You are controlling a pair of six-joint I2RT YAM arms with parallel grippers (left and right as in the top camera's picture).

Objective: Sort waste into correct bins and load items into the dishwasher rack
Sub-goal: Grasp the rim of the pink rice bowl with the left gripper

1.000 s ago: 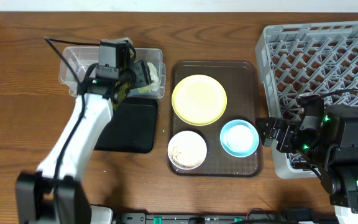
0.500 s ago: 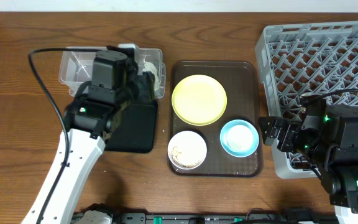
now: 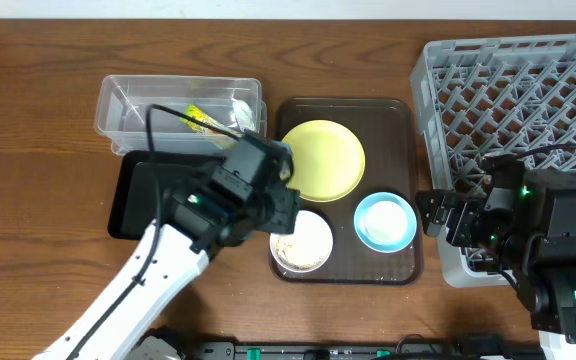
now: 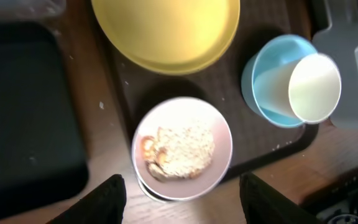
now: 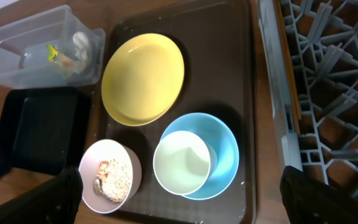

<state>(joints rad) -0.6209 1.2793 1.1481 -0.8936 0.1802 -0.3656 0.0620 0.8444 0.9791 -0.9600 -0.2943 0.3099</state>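
We work on a dark wooden table [image 3: 28,120] with the grain running from 9 to 3 o'clock. A pale strip [image 3: 268,8] along its far edge is all we see of the room.

Nearest us, the left gripper [image 4: 180,180] hangs over the white bowl [image 3: 301,240], its fingers [image 4: 112,198] partly open. That bowl sits in the 7 o'clock corner of the brown serving tray [image 3: 398,110] and holds rice-like scraps [image 4: 182,149]. At its 3 o'clock sits the light blue bowl [image 3: 385,220], with a white cup [image 5: 182,165] inside it, mouth up.

The right gripper [image 5: 185,186] hovers at 3 o'clock of the blue bowl, over the near corner of the dishwasher rack [image 3: 528,90]. Its fingers too are apart, gripping nothing.

Farther off, the yellow plate [image 3: 320,160] lies flat in the tray's 12 o'clock half. The tray's long axis runs from 6 to 12. At 9 o'clock of the tray lies the black tray [image 3: 143,195], its long axis from 9 to 3.

Just beyond that, the clear tub [image 3: 118,110] lies parallel. It holds the snack wrapper [image 3: 200,118], which points from 10 to 4, and crumpled white paper [image 3: 240,110] at the wrapper's 2 o'clock. The rack fills the 3 o'clock side out to the far edge.
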